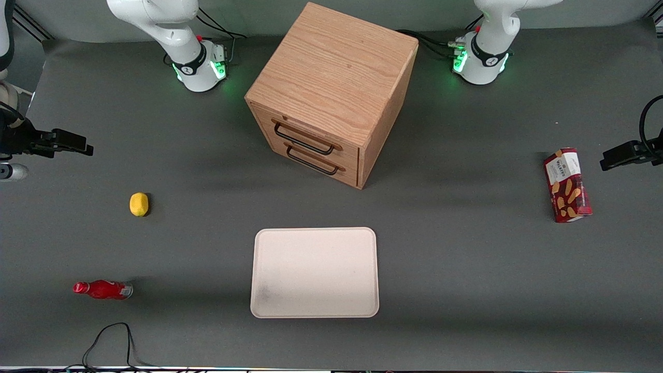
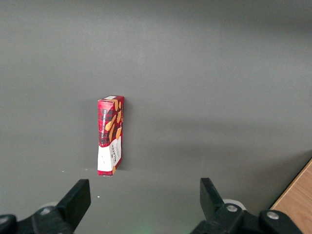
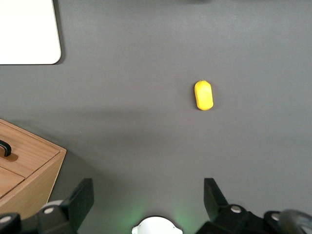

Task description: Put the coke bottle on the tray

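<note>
Table [image 1: 466, 269]: you've got a plain grey mat under everything, nothing fancy.

Drawer cabinet [image 1: 331, 93]: the wooden box with two drawers and dark handles sits mid-table, farther from the front camera than the tray.

Tray [image 1: 314, 272]: your cream-white tray lies flat in front of the cabinet, nearer the camera, nothing on it, faint grey smudge near one corner.

Gripper [image 3: 148, 195]: your claw hangs up high at the working arm's end of the table, fingers spread wide with nothing between them, looking down at bare mat with the lemon below it.

Snack box [image 1: 567, 185]: dark red, lying flat toward the parked arm's end.

Coke bottle [image 1: 103, 289]: here's your target, lying on its side on the mat toward the working arm's end, well apart from the tray and nearer the camera than the lemon.

Lemon [image 1: 139, 204]: small yellow one, sitting alone between the bottle and the arm's base.
</note>
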`<state>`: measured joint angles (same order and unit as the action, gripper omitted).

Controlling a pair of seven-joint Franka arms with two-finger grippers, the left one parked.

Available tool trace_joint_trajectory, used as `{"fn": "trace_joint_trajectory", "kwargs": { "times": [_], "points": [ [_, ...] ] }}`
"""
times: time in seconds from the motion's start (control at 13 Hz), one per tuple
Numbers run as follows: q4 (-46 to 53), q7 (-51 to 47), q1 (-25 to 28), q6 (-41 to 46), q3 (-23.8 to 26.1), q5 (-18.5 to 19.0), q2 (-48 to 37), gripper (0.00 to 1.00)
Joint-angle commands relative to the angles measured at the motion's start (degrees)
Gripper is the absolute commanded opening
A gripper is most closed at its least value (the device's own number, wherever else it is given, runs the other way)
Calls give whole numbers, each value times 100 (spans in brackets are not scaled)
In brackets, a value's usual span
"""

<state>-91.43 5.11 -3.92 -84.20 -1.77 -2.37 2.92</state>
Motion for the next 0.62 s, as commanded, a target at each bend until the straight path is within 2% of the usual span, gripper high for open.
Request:
{"fn": "trace_joint_trajectory", "kwargs": {
  "times": [0.0, 0.54],
  "points": [
    [187, -80, -74, 141, 98, -124, 86, 100],
    [187, -89, -12, 141, 89, -124, 86, 100]
  ]
}}
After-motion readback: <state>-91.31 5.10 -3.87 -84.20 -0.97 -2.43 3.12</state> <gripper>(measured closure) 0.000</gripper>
